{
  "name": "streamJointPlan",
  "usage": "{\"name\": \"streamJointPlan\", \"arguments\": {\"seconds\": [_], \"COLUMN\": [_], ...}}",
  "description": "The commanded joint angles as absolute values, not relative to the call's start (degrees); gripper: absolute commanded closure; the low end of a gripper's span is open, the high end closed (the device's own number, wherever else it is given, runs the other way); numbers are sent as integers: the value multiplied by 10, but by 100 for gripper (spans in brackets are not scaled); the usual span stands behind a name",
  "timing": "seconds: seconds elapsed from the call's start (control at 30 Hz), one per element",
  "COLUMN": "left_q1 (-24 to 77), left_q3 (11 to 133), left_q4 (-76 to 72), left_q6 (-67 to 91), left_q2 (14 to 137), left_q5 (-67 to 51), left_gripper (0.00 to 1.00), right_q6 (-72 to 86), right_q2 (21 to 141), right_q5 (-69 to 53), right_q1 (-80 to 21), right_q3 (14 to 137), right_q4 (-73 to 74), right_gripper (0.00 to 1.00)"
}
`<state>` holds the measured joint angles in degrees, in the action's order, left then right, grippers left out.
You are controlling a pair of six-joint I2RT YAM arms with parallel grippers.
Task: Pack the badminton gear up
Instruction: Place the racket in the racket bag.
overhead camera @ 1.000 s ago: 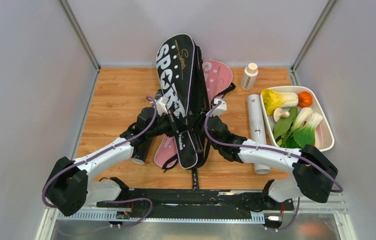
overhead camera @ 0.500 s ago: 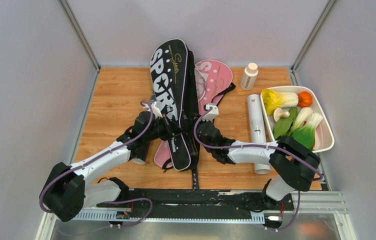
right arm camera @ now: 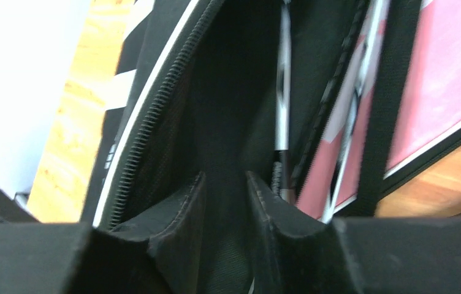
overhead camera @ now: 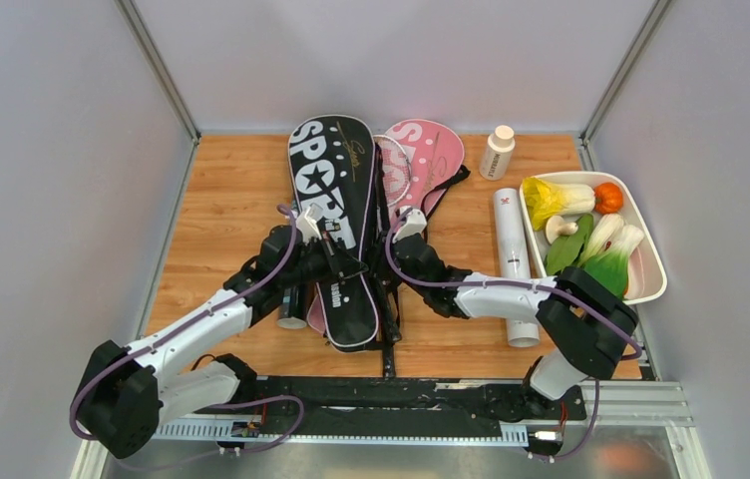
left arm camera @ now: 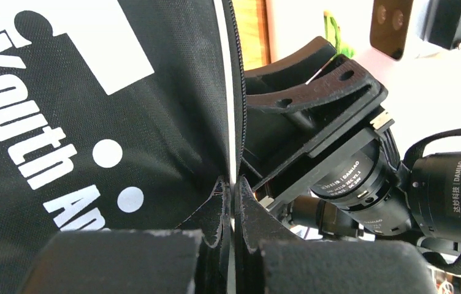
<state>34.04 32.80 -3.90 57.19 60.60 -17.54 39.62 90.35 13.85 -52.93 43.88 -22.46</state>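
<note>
The black "SPORT" bag lies lengthwise in the middle of the table, partly over the pink bag. My left gripper is shut on the black bag's zipper edge at its right side. My right gripper is at the bag's right side, its jaws nearly closed on black fabric inside the open bag. A white racket shaft lies inside the opening, and the pink bag is beside it. A black tube sits under my left arm. A white tube lies to the right.
A small white bottle with a beige cap stands at the back right. A white tray of toy vegetables is at the right wall. Black straps trail from the bags toward the near edge. Grey walls close three sides.
The black bag has swung left and dropped flatter over the pink bag. Both grippers have moved a little left and toward me, still gripping the bag.
</note>
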Motion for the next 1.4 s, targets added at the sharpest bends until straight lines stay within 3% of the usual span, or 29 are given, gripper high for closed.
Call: {"name": "streamJointPlan", "arguments": {"seconds": [0.0,0.1,0.27,0.47,0.67,0.9,1.03,1.27,1.37], "left_q1": [346,345,346,345,346,345,346,347,347], "left_q3": [320,309,276,249,251,240,236,217,201], "left_q4": [-84,-82,-64,-84,-83,-85,-88,-112,-124], "left_q6": [579,569,546,544,539,545,552,590,613], "left_q2": [592,595,604,611,615,610,604,594,577], "left_q5": [-217,-214,-181,-184,-189,-189,-190,-202,-206], "left_gripper": [100,100,100,100,100,100,100,100,100], "right_q6": [473,524,419,309,294,295,314,452,510], "right_q2": [895,915,873,800,796,831,849,829,825], "right_q5": [73,53,11,-145,-234,-230,-235,-218,-176], "right_q1": [-534,-533,-516,-454,-454,-457,-464,-479,-498], "right_q3": [431,430,475,426,351,346,339,296,287], "right_q4": [-256,-294,-157,-60,-92,-111,-139,-277,-326], "right_gripper": [72,76,57,42,44,45,55,97,100]}}
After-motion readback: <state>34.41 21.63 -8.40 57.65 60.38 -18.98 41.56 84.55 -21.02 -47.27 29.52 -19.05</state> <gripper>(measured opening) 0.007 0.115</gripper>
